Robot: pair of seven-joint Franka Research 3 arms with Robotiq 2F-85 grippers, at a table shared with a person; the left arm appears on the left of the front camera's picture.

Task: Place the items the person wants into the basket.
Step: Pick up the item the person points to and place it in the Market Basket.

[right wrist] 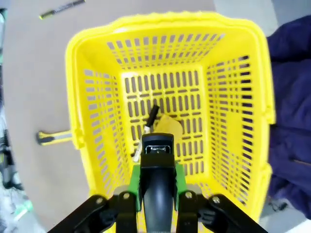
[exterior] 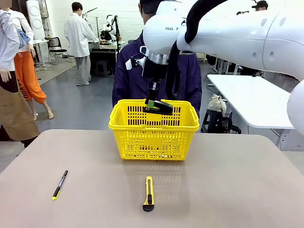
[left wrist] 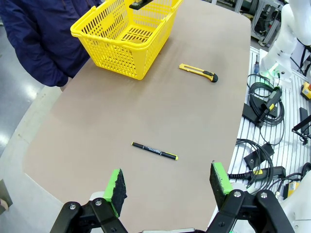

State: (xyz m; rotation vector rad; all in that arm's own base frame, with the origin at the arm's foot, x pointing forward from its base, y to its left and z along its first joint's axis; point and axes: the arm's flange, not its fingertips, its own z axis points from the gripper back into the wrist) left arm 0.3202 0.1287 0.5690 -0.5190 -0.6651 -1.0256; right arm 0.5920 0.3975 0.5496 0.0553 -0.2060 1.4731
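Hiding basket (right wrist: 243,121) floor: stapler (right wrist: 158,194) | right claw (right wrist: 158,187) clamped

Black stapler (exterior: 158,106) above yellow basket (exterior: 154,137)

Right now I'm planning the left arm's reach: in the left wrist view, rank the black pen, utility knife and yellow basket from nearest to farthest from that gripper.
1. Black pen with yellow end: nearest, on the table just ahead of the open left gripper.
2. Utility knife: farther, off to the right.
3. Yellow basket: farthest, upper left, by the person.
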